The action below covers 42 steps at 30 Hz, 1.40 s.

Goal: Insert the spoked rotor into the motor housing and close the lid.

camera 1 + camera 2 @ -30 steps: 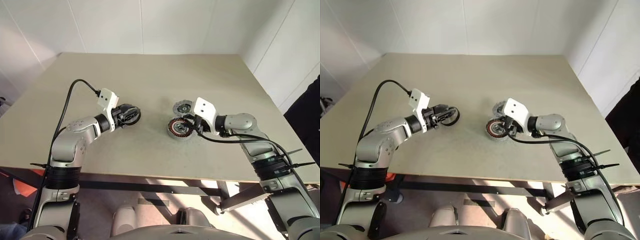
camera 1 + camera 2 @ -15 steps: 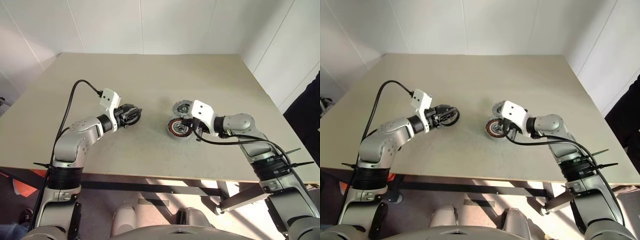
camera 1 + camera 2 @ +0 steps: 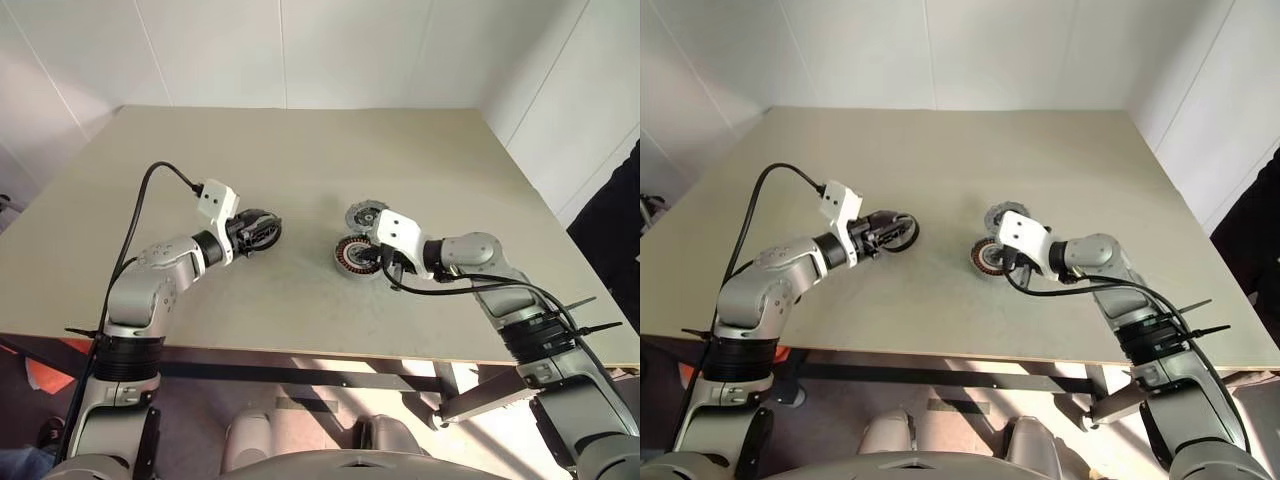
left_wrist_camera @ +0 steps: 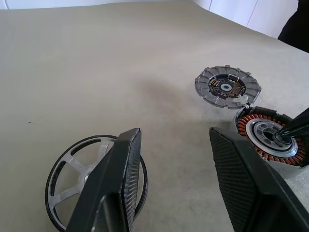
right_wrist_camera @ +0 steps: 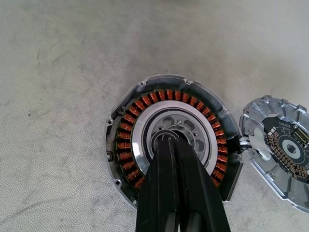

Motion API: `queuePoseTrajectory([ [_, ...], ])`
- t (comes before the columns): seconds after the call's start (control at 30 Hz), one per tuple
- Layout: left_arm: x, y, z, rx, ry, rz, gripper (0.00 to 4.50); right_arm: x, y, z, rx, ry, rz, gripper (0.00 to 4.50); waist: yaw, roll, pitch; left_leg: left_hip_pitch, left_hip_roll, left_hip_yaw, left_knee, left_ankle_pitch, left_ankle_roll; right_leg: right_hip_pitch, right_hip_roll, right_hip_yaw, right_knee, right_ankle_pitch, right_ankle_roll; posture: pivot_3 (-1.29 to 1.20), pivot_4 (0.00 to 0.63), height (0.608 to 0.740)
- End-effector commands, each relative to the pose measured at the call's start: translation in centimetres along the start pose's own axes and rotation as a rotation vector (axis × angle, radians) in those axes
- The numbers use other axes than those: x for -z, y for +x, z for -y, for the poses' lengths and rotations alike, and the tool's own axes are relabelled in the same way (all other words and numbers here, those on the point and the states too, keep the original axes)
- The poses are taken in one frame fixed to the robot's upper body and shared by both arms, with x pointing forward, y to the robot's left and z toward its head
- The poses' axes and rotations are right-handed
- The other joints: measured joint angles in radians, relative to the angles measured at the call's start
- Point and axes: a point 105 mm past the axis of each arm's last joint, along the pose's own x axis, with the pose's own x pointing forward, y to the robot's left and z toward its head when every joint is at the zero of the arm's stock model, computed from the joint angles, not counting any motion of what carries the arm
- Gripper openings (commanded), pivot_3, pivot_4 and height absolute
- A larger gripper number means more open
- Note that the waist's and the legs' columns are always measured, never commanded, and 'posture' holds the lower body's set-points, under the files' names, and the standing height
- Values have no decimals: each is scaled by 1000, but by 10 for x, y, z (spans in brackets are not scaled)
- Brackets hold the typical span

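My right pincer point(image 5: 176, 145) is closed tight, empty, tips down in the centre of the motor housing point(image 5: 130, 145), which sits mid-surface point(image 3: 300, 160). Lid point(image 4: 227, 87) lies flat just beside the housing, far side, touching its edge. My left pincer point(image 4: 174, 159) is approx half open w/ one finger over the spoked rotor point(image 4: 67, 169), which lies well apart to the left; can't tell if it's gripped.

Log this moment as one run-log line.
left gripper: open over spoked rotor | right gripper: shut, tips at motor housing centre | lid: off, beside housing
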Motion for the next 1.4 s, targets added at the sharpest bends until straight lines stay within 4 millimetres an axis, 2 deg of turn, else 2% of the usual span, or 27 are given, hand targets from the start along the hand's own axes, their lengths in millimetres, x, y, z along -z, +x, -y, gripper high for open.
queuePoseTrajectory([
  [0.03,-13,-3,-1,-9,42,45,2394,-6,2,3,7,-22,14,37,0,0,0,0,0,0,0,0,0,0,0,0,0,0,0,0,0,740],
  [0.47,-10,-3,1,-19,53,34,2394,-7,16,16,25,-30,7,37,-2,0,0,5,0,0,0,2,-2,2,0,1,5,0,0,0,0,740],
  [0.83,-7,-1,2,-18,51,29,2394,-3,10,23,45,-46,3,37,-1,-1,0,4,0,0,0,3,-2,2,0,1,5,0,0,0,0,740],
  [0.93,-6,0,3,-14,52,24,2394,-9,7,27,67,-50,26,37,-1,-1,0,4,0,0,0,3,-2,2,0,1,5,0,0,0,0,740],
  [1.07,-5,2,4,-7,52,19,2394,-26,1,33,83,-74,73,37,-1,-1,0,4,0,0,0,3,-2,1,0,1,5,0,0,0,0,740],
  [1.27,-4,3,5,-4,52,17,2394,-32,-4,31,75,-75,94,37,-1,-1,0,4,0,0,0,3,-2,1,0,1,5,0,0,0,0,740],
  [1.4,-4,1,1,-18,46,19,2394,-20,3,21,46,25,102,37,-1,-1,0,4,0,0,0,3,-2,1,0,1,5,0,0,0,0,740],
])
